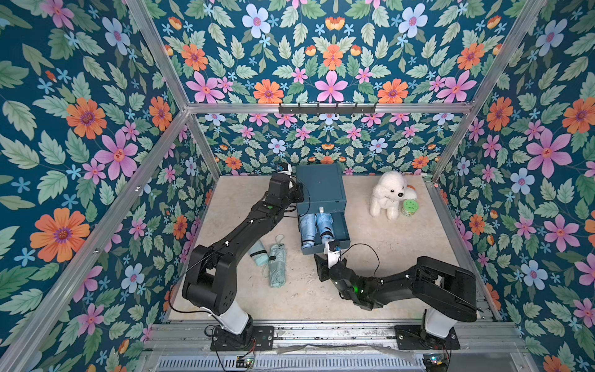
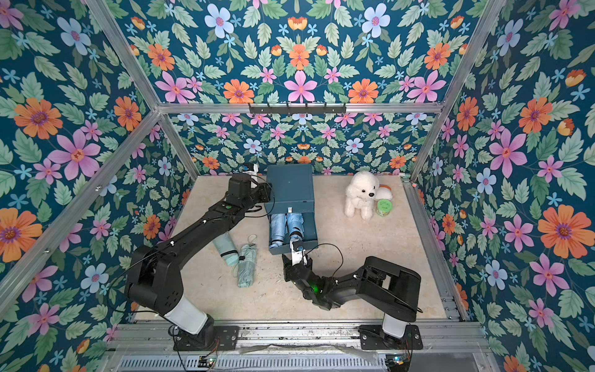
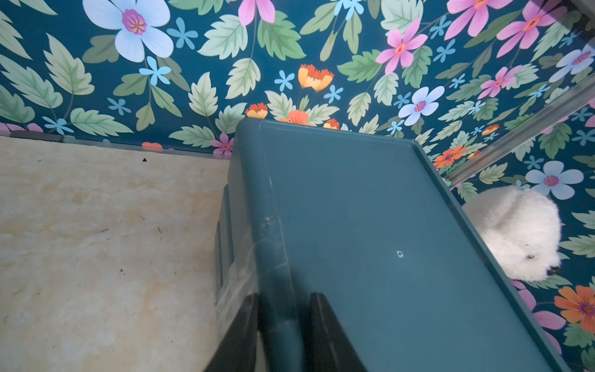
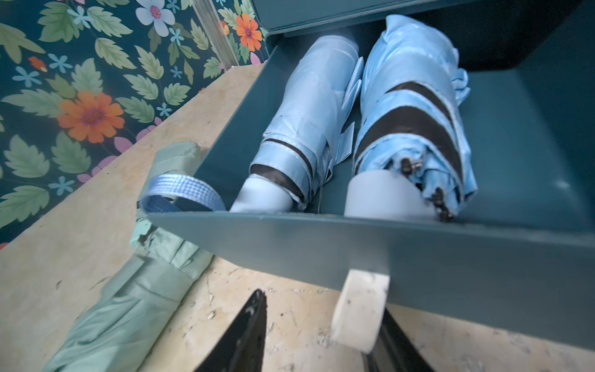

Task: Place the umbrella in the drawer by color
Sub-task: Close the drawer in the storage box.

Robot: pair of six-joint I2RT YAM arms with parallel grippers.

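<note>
L tool (image 3: 286, 298) grips cabinet (image 3: 370, 225); R tool (image 4: 322, 304) straddles handle (image 4: 360, 309).

Beige tabletop (image 1: 386, 273), cabinet (image 1: 320, 183), green umbrellas (image 1: 277, 265), plush dog (image 1: 388, 193)

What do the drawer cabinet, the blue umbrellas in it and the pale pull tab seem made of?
The cabinet looks like moulded plastic: teal, smooth, faint sheen, light scuffs. The blue umbrellas look like thin synthetic fabric: slightly glossy, creased, dark lining at the folds. The pull tab is unclear: matte off-white, dirt-speckled, perhaps foam or wood.
</note>
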